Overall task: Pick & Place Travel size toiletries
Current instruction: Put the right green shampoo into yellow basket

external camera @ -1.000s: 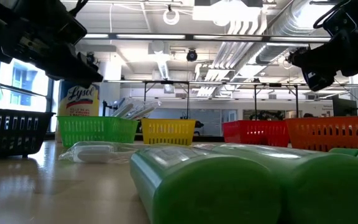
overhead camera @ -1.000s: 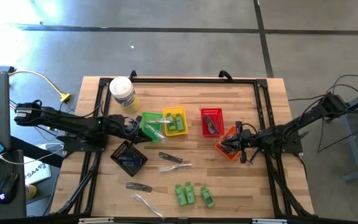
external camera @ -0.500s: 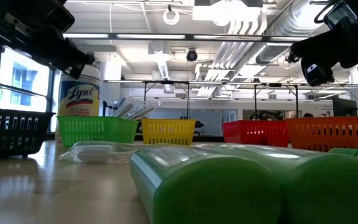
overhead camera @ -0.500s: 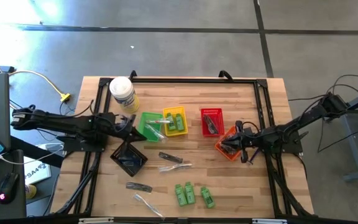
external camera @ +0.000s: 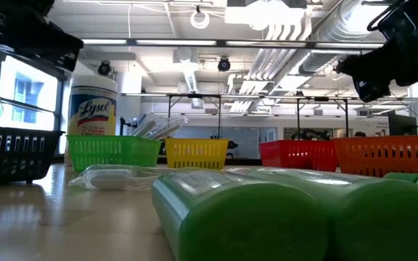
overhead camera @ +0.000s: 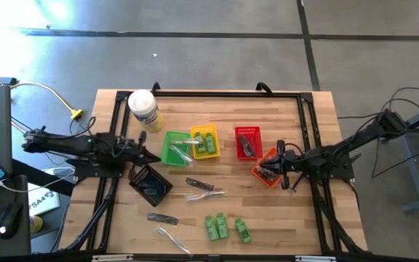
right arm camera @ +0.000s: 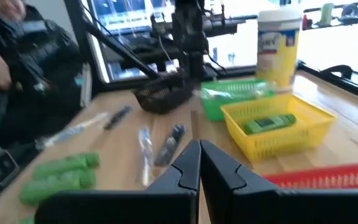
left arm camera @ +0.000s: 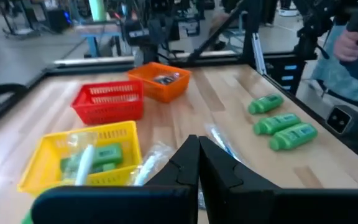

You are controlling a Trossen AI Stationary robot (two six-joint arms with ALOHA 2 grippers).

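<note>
Three green bottles (overhead camera: 224, 227) lie near the table's front edge, with black sticks (overhead camera: 198, 184) and clear-wrapped sticks (overhead camera: 204, 195) between them and the baskets. More toiletries lie inside the yellow basket (overhead camera: 204, 142), the green basket (overhead camera: 174, 147), the red basket (overhead camera: 247, 142) and the orange basket (overhead camera: 266, 169). My left gripper (overhead camera: 148, 155) hangs shut and holds nothing, left of the green basket and above the black basket's (overhead camera: 151, 183) far corner. My right gripper (overhead camera: 276, 169) is shut with nothing in it, over the orange basket.
A large white jar (overhead camera: 143, 109) with a yellow label stands at the far left corner. A black frame (overhead camera: 228, 93) runs along the table's edges. Sticks lie on the wood between the baskets and the green bottles. A person stands beyond the table's near edge (left arm camera: 353, 43).
My left gripper has drawn back toward the table's left edge and risen, away from the green basket, staying shut. My right gripper has kept still. Nothing on the table has moved.
</note>
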